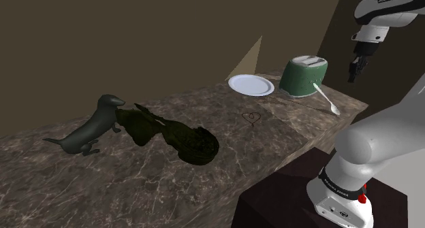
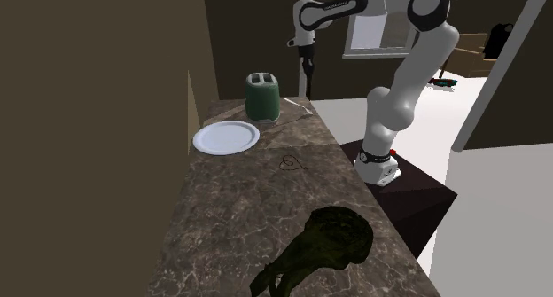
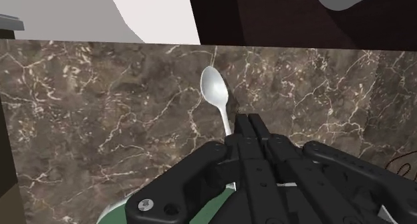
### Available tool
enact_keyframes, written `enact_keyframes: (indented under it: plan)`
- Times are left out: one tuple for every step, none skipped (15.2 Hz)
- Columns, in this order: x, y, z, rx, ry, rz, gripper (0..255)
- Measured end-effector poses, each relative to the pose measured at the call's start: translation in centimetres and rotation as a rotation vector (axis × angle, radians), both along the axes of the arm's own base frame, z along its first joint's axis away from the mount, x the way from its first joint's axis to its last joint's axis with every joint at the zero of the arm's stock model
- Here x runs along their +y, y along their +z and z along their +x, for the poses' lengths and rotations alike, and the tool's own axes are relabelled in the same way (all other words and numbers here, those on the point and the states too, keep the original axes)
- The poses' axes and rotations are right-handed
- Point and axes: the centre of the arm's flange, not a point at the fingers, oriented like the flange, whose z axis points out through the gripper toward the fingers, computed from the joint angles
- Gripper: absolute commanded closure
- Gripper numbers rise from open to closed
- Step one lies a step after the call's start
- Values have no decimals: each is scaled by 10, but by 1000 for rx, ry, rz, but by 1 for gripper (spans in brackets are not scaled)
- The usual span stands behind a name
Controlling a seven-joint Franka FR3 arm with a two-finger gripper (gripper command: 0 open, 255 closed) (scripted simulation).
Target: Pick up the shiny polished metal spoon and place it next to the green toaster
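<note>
brown veined marble makes up the counter (image 1: pixel 204 165), and toward the upper right of the shoulder view the pale spoon (image 1: pixel 325 99) is seen leaning against the green toaster (image 1: pixel 304 77). its handle end is raised against the toaster's side, above the base. a white plate (image 1: pixel 250 84) is set on the toaster's other side, nearer the frame's middle.

the black gripper (image 1: pixel 354 71) is held high at the upper right, above the counter's edge and well apart from the spoon. in the wrist view the two fingers (image 3: pixel 239 130) are drawn together until they meet, with nothing clasped between them. the spoon's bowl is seen just beyond the fingertips, down on the marble.

the hand is judged to be lined up over the handle so that it can be straddled — but the fingers must be parted before any descent. a dark dog figure (image 1: pixel 92 128) and a dark crumpled object (image 1: pixel 177 137) are placed at the lower left, well apart from the spoon.
</note>
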Motion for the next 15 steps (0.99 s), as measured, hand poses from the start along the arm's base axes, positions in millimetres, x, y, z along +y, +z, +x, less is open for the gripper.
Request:
enact_keyframes:
  plan:
    - [1, -5, 1, 0, 0, 0, 255]
    - [1, -5, 1, 0, 0, 0, 0]
    - [1, -5, 1, 0, 0, 0, 0]
    - [2, -9, 5, -5, 11, 2, 0]
    - [-2, -17, 12, -12, 28, 5, 0]
    - [-3, -23, 19, -21, 48, 8, 0]
    - [-4, -31, 27, -30, 70, 12, 0]
    - [-5, -41, 34, -40, 92, 16, 0]
    - [-6, -47, 43, -50, 116, 20, 0]
    - [-7, -55, 51, -60, 139, 23, 0]
    - [-8, -68, 60, -70, 161, 28, 0]
    - [-7, -77, 70, -80, 185, 31, 0]
    - [-7, -82, 75, -86, 198, 33, 0]
    - [-6, -87, 78, -89, 205, 33, 0]
    - [-5, -91, 79, -91, 208, 34, 0]
